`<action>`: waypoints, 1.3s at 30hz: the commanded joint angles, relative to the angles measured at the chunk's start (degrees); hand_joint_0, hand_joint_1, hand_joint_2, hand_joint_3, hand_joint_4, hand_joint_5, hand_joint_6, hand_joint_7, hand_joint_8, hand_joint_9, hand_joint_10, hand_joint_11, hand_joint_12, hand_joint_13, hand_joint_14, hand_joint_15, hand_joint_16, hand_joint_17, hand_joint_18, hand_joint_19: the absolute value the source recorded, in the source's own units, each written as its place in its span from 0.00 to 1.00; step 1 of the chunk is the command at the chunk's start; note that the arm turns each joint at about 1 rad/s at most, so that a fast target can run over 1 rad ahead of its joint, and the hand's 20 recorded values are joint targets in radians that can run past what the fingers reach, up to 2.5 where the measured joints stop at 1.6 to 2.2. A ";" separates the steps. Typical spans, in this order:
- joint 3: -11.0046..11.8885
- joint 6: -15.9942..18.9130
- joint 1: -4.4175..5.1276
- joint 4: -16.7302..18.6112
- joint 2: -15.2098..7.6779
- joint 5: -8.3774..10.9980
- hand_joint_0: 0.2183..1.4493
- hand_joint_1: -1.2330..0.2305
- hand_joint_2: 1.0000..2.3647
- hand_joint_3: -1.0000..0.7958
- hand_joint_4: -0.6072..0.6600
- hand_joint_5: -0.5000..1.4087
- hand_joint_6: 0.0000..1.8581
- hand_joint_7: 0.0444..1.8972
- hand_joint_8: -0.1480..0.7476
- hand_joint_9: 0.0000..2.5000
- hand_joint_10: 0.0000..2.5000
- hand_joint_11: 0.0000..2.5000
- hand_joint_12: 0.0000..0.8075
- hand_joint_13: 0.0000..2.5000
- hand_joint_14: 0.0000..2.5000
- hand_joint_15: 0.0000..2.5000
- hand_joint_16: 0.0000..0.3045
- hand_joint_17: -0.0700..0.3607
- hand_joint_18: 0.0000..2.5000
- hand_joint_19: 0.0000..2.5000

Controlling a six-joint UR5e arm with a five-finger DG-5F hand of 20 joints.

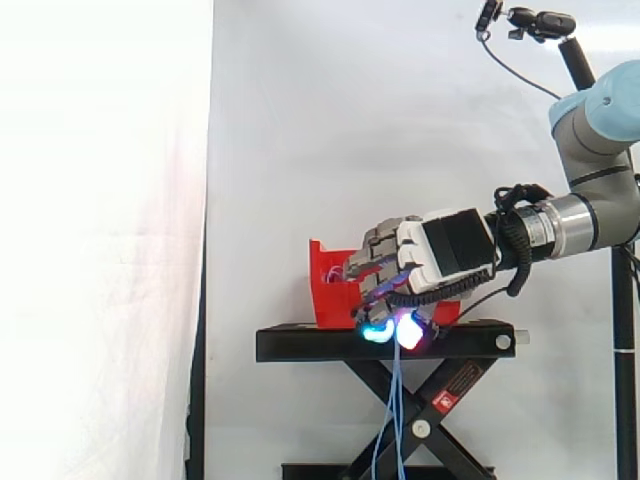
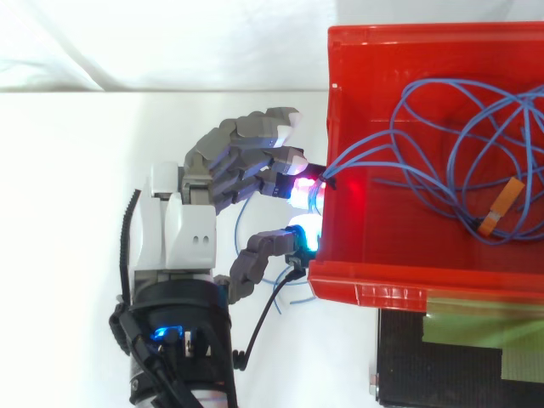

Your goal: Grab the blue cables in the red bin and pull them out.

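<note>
The red bin (image 2: pixel 365 293) stands on a black stand (image 1: pixel 300 343). Thin blue cables (image 2: pixel 442 136) lie in loops inside it, and some strands run over its near wall. My hand (image 2: pixel 191 229) is just outside that wall, fingers and thumb curled with the strands pinched between the glowing fingertips (image 2: pixel 299 187). In the side view the hand (image 1: pixel 450 250) hangs in front of the bin (image 1: pixel 330 295), and the blue cables (image 1: pixel 398 410) drop from its fingertips (image 1: pixel 408 332) down past the stand's edge.
An orange tag (image 2: pixel 501 204) sits on one cable inside the bin. The stand's scissor legs (image 1: pixel 430 400) lie below the hand. A white curtain hangs behind, and a camera on a dark pole (image 1: pixel 545 25) stands at the upper right.
</note>
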 commanded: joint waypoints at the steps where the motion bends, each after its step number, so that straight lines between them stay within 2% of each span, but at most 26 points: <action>1: 0.00 -0.09 0.01 0.01 0.01 0.05 0.45 0.12 0.00 0.00 0.49 0.80 0.04 0.44 0.36 0.42 0.01 0.35 0.38 0.33 0.01 0.23 0.14 0.39 0.31 0.33; 13: 0.00 0.00 0.01 -0.25 0.01 0.05 0.47 0.13 0.00 0.00 0.47 0.82 0.09 0.43 0.34 0.43 0.01 0.35 0.36 0.35 0.01 0.23 0.14 0.39 0.32 0.33; 22: 0.00 0.00 -0.08 -0.34 0.01 0.14 0.51 0.17 0.00 0.00 0.43 0.83 0.11 0.43 0.33 0.44 0.01 0.34 0.35 0.36 0.01 0.24 0.13 0.38 0.33 0.33; 39: 0.00 0.70 0.54 -0.17 0.01 -0.04 0.52 0.20 0.00 0.00 0.42 0.81 0.18 0.40 0.33 0.43 0.01 0.34 0.35 0.35 0.01 0.24 0.13 0.37 0.32 0.33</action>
